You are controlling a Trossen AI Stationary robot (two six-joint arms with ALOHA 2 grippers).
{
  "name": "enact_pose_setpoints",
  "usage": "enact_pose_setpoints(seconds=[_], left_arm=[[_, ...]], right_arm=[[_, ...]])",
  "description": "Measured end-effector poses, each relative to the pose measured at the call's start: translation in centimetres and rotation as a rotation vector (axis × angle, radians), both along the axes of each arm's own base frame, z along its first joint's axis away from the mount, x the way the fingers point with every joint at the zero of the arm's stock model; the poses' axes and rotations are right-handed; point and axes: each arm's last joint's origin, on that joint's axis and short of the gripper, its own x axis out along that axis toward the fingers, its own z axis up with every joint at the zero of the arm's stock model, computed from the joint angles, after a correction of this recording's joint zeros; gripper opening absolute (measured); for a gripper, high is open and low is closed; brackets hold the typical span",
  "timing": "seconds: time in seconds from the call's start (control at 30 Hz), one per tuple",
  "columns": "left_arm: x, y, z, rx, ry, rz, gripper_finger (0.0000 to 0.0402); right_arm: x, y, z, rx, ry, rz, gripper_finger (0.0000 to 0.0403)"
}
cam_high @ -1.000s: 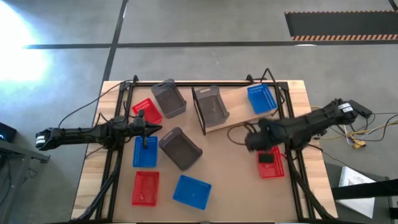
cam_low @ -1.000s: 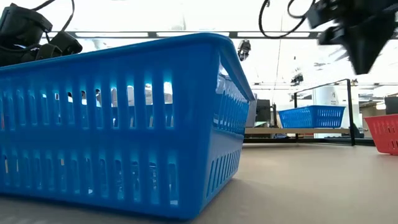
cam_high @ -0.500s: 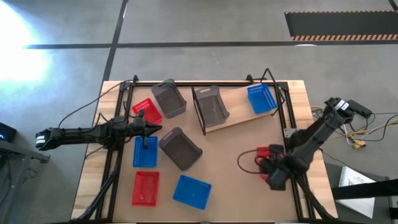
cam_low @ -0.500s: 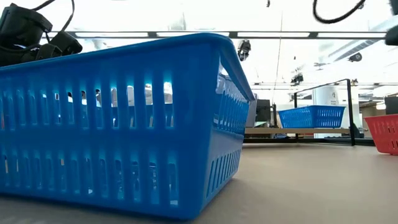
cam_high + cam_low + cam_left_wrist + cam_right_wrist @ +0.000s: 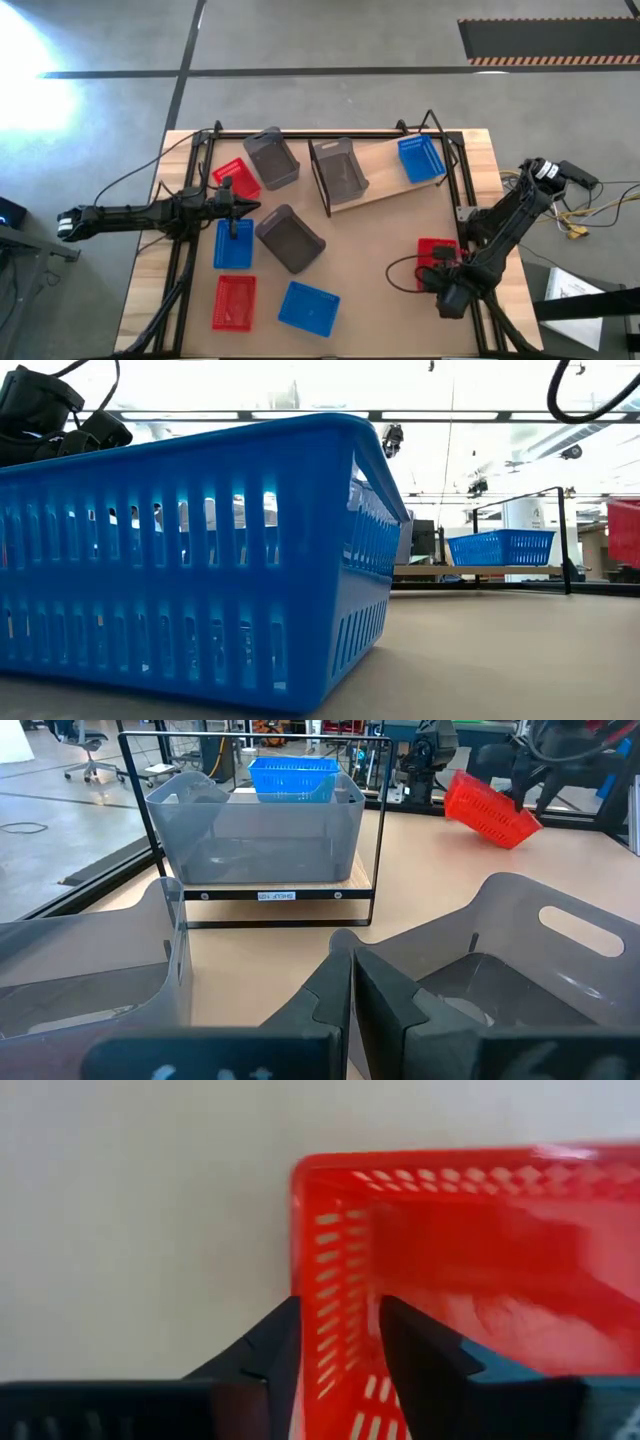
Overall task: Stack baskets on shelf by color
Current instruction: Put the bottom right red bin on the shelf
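My right gripper [image 5: 338,1315] hangs over the table's near right and is closing on a red basket [image 5: 437,252], which shows tilted in the left wrist view [image 5: 490,808]. My left gripper [image 5: 352,990] is shut and holds nothing. It waits at the left [image 5: 236,209] between a blue basket [image 5: 290,238] and a red basket [image 5: 235,178]. The shelf [image 5: 385,187] lies slanted at the far middle. A grey basket [image 5: 338,170] and a blue basket [image 5: 420,158] stand on its board. My right gripper straddles the red basket's mesh wall [image 5: 335,1275] at its near end, close to a corner. One finger [image 5: 425,1355] is inside the basket and the other finger [image 5: 265,1355] outside. The fingers come from above, pointing down. The basket is tilted and shows raised off the tabletop [image 5: 622,532].
Loose on the table are a grey basket [image 5: 271,157] at the far left, a blue basket [image 5: 232,243], a red basket [image 5: 233,302] and a blue basket [image 5: 309,308] near the front edge. Black frame rails [image 5: 470,215] run along both sides. Cables [image 5: 405,272] lie beside the right arm.
My right gripper has swung toward the table's near edge and come down at the near end of the red basket, where it is closing. The red basket has risen off the tabletop and tipped.
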Motion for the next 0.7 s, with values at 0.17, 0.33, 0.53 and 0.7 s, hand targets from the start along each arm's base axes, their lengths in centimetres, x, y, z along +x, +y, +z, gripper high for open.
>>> enact_pose_setpoints(seconds=[0.17,0.33,0.53,0.7], left_arm=[[0.0,0.0,0.0,0.0,0.0,0.0,0.0],[0.0,0.0,0.0,0.0,0.0,0.0,0.0],[0.0,0.0,0.0,0.0,0.0,0.0,0.0],[0.0,0.0,0.0,0.0,0.0,0.0,0.0]], right_arm=[[-0.04,-0.04,-0.23,0.001,-0.003,0.014,0.0091],[0.16,0.18,0.35,0.005,-0.015,0.016,0.0091],[0.22,0.26,0.7,0.008,-0.014,-0.013,0.0142],[0.02,-0.01,0.25,-0.002,0.001,-0.065,0.0164]])
